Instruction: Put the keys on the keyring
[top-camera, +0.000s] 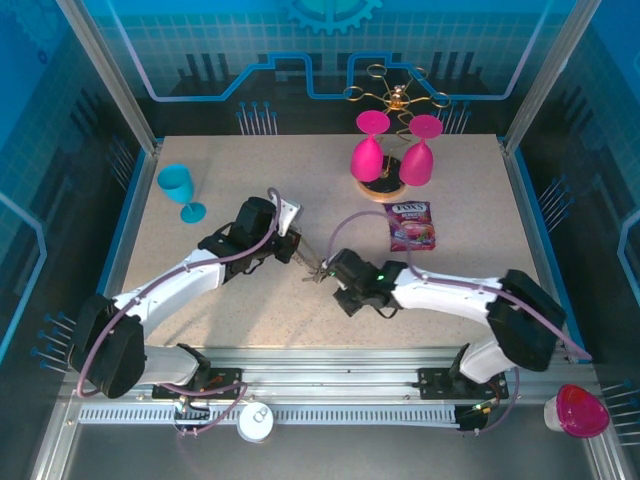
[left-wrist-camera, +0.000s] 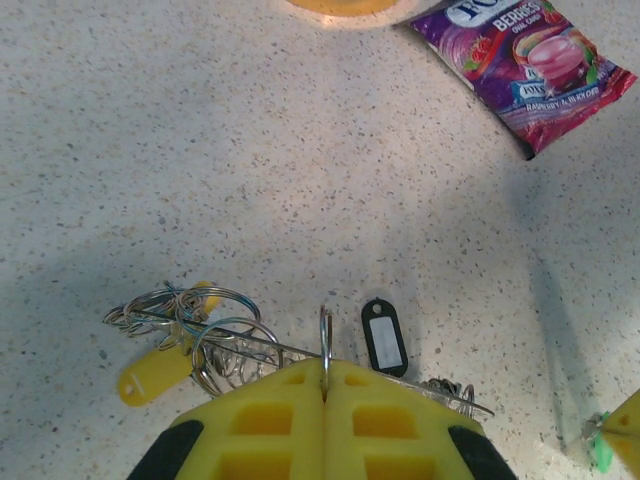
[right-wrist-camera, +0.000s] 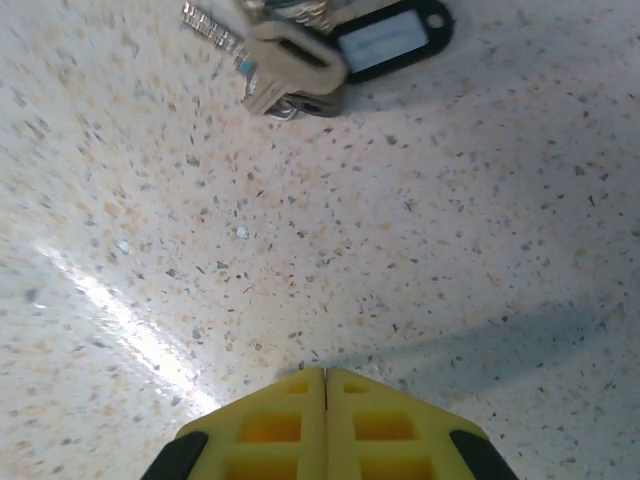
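- Keys (right-wrist-camera: 295, 60) + black tag (left-wrist-camera: 384, 337) + yellow tag (left-wrist-camera: 160, 372) hang in one tangle from the L gripper, above the desk (top-camera: 450, 190), mid-desk, between the two grippers.
- Keyring (left-wrist-camera: 250, 341): thin wire running low across the tangle w/ small silvery loops strung on it, lifted off the desk.
- L gripper (left-wrist-camera: 325, 375): fingers pressed together, pinching a thin metal ring (left-wrist-camera: 325, 335) seen edge-on. Can't tell if it's the main hoop or a small loop.
- R gripper (right-wrist-camera: 325, 378): fingers pressed together, nothing between them, over bare desk just short of the keys.
- Handling, my guess: all light, stiff metal, slippery; the tangle will prob. drag along as one lump.
- Grip: take a key by its flat head, not the blade. Hold the ring on its wire edge, near the gap.
- Tags are plastic and bulkier, so easier to pinch.
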